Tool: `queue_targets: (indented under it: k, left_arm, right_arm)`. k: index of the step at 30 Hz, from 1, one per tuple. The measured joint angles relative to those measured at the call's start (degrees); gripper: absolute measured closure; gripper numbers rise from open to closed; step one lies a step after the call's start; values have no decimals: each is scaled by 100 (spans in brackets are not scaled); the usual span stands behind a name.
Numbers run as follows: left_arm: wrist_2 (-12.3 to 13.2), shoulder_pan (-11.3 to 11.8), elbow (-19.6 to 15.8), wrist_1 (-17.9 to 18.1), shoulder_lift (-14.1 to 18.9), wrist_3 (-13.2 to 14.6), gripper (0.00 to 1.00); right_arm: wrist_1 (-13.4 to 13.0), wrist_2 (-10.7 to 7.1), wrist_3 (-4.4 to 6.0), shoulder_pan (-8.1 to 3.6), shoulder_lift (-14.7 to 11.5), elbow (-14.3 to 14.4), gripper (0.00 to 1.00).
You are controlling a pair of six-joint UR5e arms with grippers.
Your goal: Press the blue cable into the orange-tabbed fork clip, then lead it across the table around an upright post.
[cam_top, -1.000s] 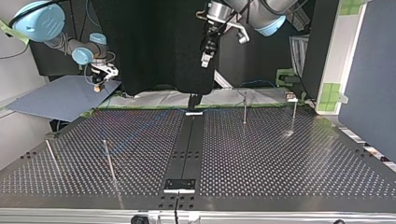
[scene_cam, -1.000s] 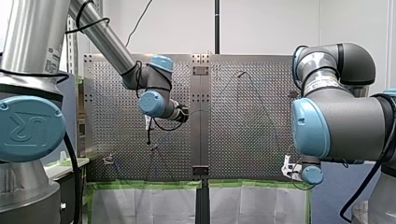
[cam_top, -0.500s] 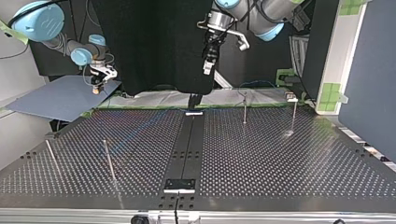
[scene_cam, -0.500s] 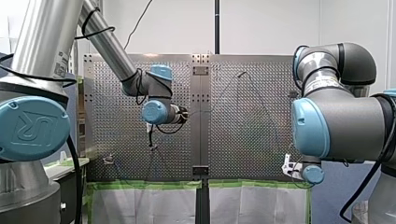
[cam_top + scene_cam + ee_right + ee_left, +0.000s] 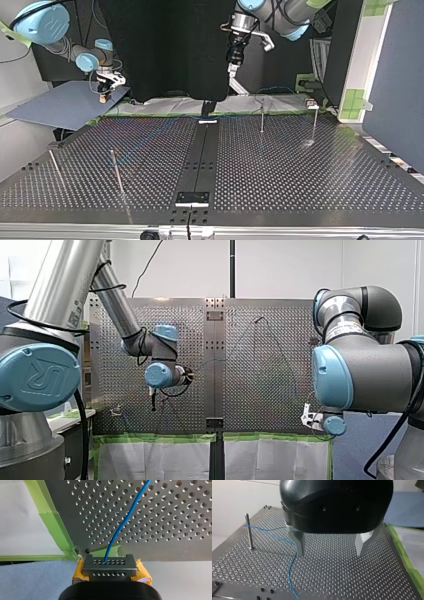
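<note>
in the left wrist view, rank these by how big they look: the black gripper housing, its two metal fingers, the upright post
1. black housing: by far the largest.
2. metal fingers: the two look alike, so no ranking between them.
3. upright post: the thinnest, but it stands farther from the camera, so its true size is unsure.

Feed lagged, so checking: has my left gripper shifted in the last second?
Yes. In the top view the left gripper has moved right and slightly lower, toward the upright post.
</note>
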Motion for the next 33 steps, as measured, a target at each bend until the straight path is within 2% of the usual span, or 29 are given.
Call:
queue_targets:
  k: [8, 21, 33]
  left_arm:
    - [30, 90, -247, 187, -1, 166, 0]
    - [35, 89, -274, 91, -1, 218, 0]
    - [50, 84, -275, 108, 0, 255, 0]
  right_arm:
    - [17, -58, -13, 18, 0, -16, 100]
    - [24, -109, 4, 45, 1, -17, 100]
    - [29, -108, -24, 67, 1, -15, 100]
